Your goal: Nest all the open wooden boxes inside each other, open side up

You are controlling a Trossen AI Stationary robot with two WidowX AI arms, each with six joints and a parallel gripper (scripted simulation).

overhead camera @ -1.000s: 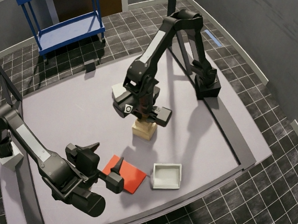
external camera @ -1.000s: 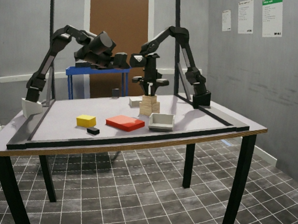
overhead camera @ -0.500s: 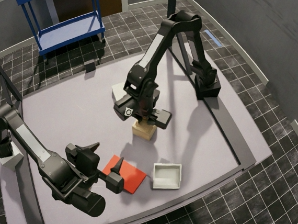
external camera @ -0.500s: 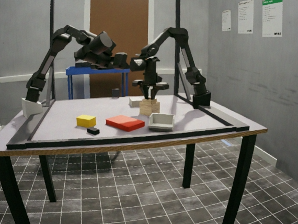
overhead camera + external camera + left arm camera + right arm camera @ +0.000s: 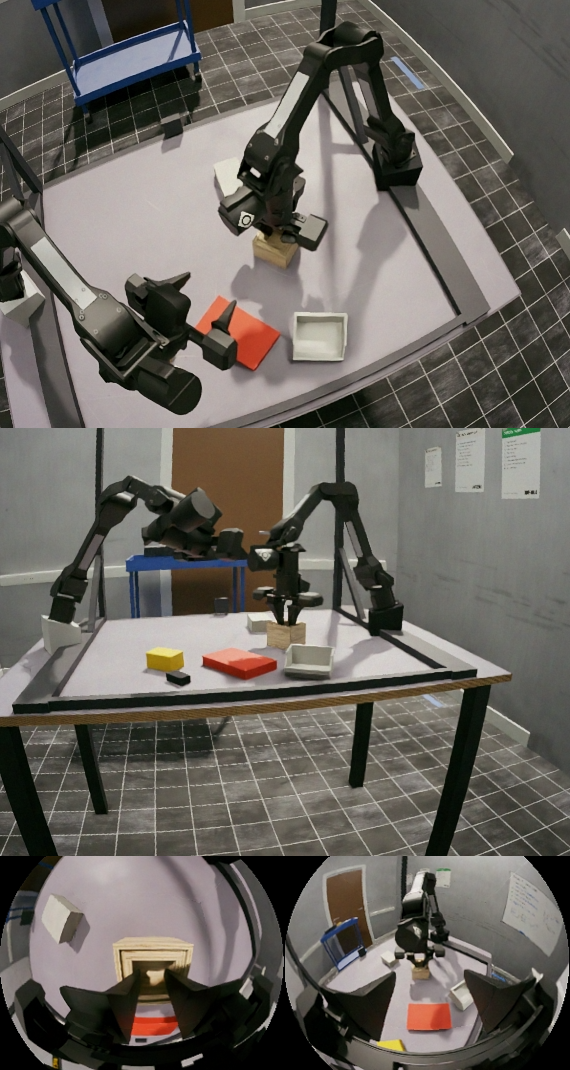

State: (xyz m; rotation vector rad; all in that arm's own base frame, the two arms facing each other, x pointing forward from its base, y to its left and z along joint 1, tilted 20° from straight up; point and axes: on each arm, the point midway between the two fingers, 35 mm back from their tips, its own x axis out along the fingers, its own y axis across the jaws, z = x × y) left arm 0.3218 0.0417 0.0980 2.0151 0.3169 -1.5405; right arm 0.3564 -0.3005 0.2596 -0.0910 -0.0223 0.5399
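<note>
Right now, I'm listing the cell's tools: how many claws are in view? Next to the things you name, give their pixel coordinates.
2: the left claw [image 5: 275, 236] [image 5: 286, 623] [image 5: 152, 973], its fingertips at the wooden boxes [image 5: 272, 254] [image 5: 286, 637] [image 5: 153, 943] [image 5: 421, 973]; the right claw [image 5: 212, 287] [image 5: 245, 556] [image 5: 430, 973], raised.
</note>
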